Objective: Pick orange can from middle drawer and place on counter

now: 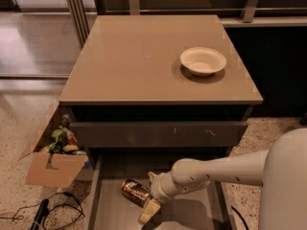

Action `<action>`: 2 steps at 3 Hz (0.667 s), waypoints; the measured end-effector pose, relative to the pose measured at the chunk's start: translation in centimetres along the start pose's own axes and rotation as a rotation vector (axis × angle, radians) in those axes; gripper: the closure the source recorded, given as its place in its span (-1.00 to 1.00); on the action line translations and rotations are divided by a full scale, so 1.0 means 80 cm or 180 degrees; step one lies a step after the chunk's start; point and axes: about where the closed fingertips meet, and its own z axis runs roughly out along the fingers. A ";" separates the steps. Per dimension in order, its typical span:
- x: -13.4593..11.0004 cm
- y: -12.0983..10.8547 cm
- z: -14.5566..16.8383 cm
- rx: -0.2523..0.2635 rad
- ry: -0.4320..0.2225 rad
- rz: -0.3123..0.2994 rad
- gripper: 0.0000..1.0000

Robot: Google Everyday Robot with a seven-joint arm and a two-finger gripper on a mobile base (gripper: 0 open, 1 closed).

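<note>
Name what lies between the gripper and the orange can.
Nothing shows between them in the camera view: the gripper sits right against the orange can in the middle drawer.

Bottom centre, the claw (150, 195) fills the middle drawer (192, 217) beside the orange can (135, 191), under the overhanging drawer front (158, 133). The tabletop (139, 56) lies open left of the bowl (203, 60).

A white bowl (203, 60) sits up right. On the floor at left, an open cardboard box (52, 169) holds clutter, with a black cable (40, 214) near it.
</note>
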 end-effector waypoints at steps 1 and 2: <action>0.003 -0.015 0.027 0.0002 0.0018 0.0132 -1.00; 0.003 -0.017 0.031 0.0001 0.0017 0.0150 -1.00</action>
